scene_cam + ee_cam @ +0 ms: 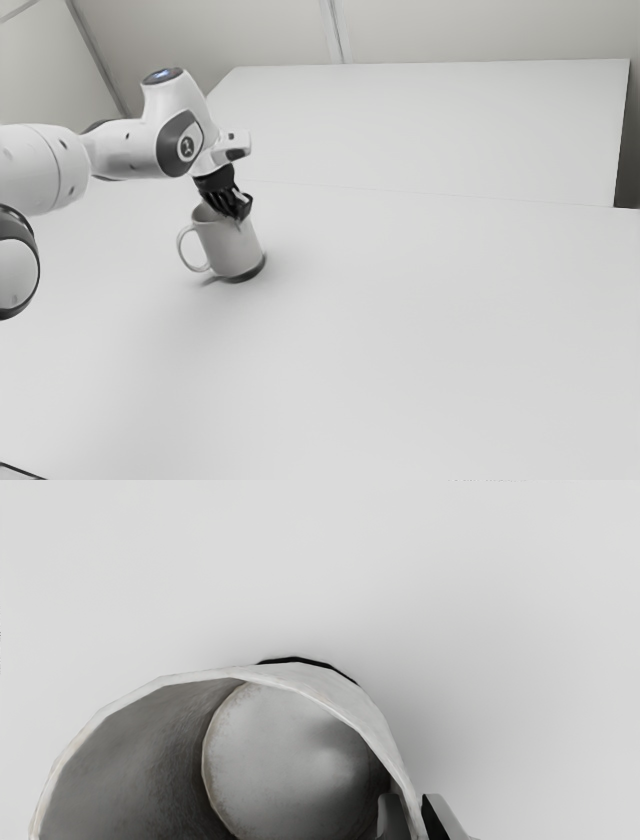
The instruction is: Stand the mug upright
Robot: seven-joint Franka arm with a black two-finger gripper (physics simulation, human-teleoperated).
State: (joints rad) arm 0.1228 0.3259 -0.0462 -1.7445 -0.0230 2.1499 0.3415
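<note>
The light grey mug [230,248] leans in the exterior view, its mouth toward the upper left and its dark-edged base toward the lower right. Its handle [184,250] sticks out on the exterior view's left. At the rim is my gripper [238,212], pointing down. In the wrist view, the mug [350,692] shows its hollow inside and round bottom. My gripper [418,814] is shut on the mug's wall, one finger inside and the other outside. Whether the base touches the table is hard to tell.
The white table [400,340] extends around the mug. Behind it stands another pale surface [430,130], with walls beyond. A dark-edged object [18,470] is partly visible at the exterior view's lower left corner.
</note>
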